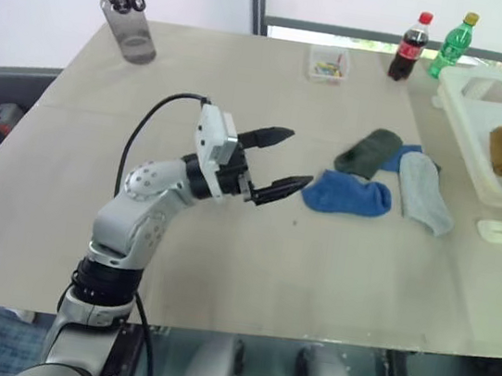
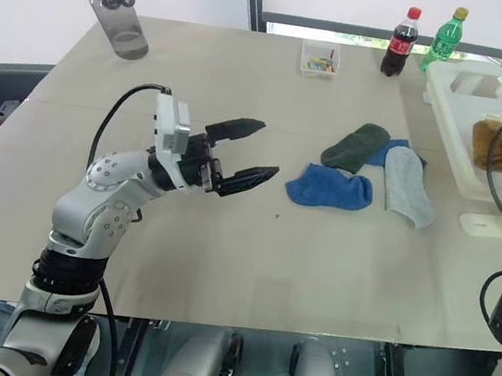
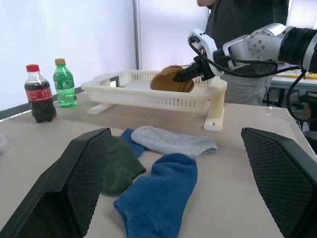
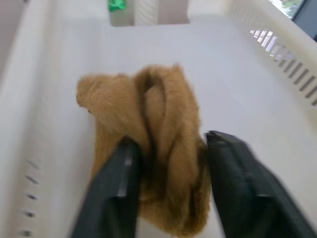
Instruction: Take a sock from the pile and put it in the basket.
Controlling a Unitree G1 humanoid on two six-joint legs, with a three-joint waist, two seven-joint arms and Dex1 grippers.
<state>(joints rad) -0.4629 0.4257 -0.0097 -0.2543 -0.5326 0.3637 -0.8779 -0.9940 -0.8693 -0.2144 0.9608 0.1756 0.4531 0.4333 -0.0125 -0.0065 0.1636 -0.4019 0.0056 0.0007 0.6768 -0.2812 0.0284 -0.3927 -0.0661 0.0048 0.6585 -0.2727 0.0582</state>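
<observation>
The large beige tabletop (image 1: 225,240) carries the creamy-white slotted plastic basket (image 3: 148,94) at its right edge. The left gripper (image 1: 283,163) hovers above the table with its 2 black fingers spread wide and empty, pointing at the pile of loose socks (image 1: 388,175): dark green, 2 blue and pale grey, lying flat. Over the basket, the right gripper (image 4: 171,168) has its fingers parted around a bunched mustard-yellow sock (image 4: 148,144), which sits between them, inside the basket walls.

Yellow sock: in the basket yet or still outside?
In. The yellow sock sits bunched between the basket walls, with the right pincer fingers either side of it.
</observation>
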